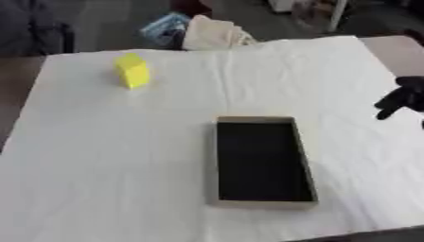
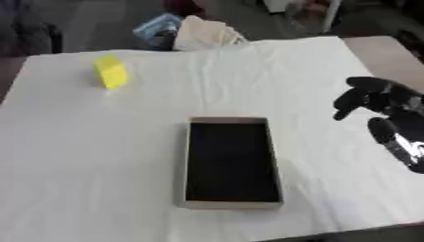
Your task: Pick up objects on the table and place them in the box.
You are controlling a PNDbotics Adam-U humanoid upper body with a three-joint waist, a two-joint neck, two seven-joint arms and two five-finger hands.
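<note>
The right hand (image 2: 383,105), black and glossy, hangs over the table's right edge with fingers reaching sideways toward the middle, grasping nothing. A wrinkled white cloth (image 1: 124,156) covers the table. The box (image 1: 261,160), a shallow rectangular tray with tan rim and dark interior, lies near the middle, nothing visible inside. The yellow block (image 1: 132,71) stands upright far left, well apart from both. Blurred bundles lie beyond the far edge.
</note>
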